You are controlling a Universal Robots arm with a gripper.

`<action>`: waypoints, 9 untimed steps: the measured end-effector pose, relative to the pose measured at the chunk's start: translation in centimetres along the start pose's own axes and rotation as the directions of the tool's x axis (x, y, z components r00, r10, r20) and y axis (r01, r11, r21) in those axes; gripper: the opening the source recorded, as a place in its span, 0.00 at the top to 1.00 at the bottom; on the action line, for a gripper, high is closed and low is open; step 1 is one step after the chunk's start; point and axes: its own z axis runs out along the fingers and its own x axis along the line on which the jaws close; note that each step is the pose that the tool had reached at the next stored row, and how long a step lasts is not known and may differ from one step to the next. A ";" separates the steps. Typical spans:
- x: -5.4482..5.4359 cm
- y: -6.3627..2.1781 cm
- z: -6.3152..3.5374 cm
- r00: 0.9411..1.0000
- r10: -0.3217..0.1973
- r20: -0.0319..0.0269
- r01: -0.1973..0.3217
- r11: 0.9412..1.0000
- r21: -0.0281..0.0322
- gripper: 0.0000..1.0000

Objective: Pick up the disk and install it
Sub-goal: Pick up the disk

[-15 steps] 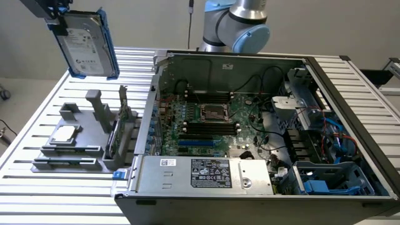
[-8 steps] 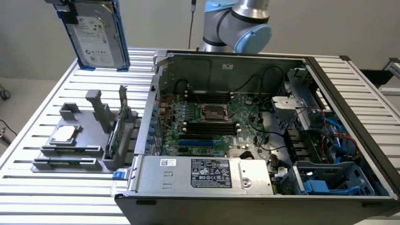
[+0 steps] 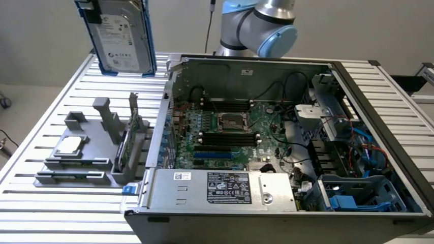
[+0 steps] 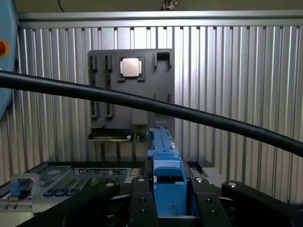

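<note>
The disk (image 3: 121,38), a silver-grey drive with a white label and blue carrier rails, hangs upright high above the slatted table, off the open computer case's (image 3: 379,101) far corner at the exterior view's left. In the wrist view my gripper (image 4: 168,196) is shut on the disk (image 4: 165,161), whose blue rail sits edge-on between the black fingers (image 4: 141,198). Below it lies the grey parts holder (image 4: 130,94).
The grey parts holder (image 3: 74,157) carries a square processor chip (image 3: 71,146) and an upright card. Inside the case are the motherboard (image 3: 230,127), a grey power supply (image 3: 224,188) and a blue drive bay (image 3: 352,198). A black cable (image 4: 189,113) crosses the wrist view.
</note>
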 end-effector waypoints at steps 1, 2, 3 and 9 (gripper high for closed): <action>0.2 -0.49 -0.02 1.000 0.000 0.000 0.000 1.000 0.000 0.67; 0.3 -0.95 -0.04 1.000 0.000 0.000 0.000 1.000 0.000 0.67; 0.5 -1.38 -0.05 1.000 0.000 0.000 0.000 1.000 0.000 0.67; 1.4 -4.14 -0.14 1.000 0.000 0.000 0.000 1.000 0.000 0.67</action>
